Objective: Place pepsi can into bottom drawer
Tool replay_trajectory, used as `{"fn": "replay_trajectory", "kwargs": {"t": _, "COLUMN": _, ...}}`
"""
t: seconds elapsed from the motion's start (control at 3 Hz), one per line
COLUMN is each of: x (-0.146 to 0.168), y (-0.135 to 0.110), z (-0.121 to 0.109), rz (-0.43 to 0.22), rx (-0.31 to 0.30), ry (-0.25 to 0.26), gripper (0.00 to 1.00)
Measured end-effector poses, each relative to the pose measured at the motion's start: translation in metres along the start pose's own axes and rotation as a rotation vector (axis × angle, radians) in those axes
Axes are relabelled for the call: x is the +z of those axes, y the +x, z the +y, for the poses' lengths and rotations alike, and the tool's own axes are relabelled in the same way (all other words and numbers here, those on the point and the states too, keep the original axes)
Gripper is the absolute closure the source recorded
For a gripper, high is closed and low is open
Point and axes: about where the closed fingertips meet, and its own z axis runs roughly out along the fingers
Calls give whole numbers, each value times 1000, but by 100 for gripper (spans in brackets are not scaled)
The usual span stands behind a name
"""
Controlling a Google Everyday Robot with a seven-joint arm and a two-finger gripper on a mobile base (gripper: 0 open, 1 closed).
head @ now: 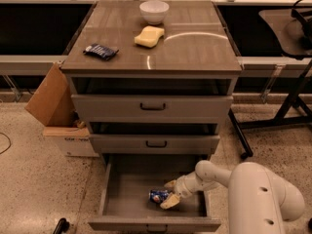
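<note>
The pepsi can, small and blue, lies on its side on the grey floor of the bottom drawer, which is pulled out wide. My gripper is inside the drawer, just right of the can, reaching in from the right. Its pale fingers stand spread apart, one above and one below the can's right end, and the can rests on the drawer floor between their tips.
The two upper drawers are nearly closed. On the cabinet top stand a white bowl, a yellow sponge and a dark-blue snack packet. A cardboard box sits at the left, a black stand leg at the right.
</note>
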Motion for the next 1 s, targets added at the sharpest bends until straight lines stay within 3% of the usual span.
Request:
{"fn": "replay_trajectory", "kwargs": {"t": 0.33, "x": -6, "y": 0, "z": -2, "rz": -32, "rx": -9, "ry": 0, "gripper": 0}}
{"fn": "replay_trajectory", "kwargs": {"t": 1.0, "x": -78, "y": -10, "z": 28, "rz": -66, "rx": -48, "ry": -35, "gripper": 0}}
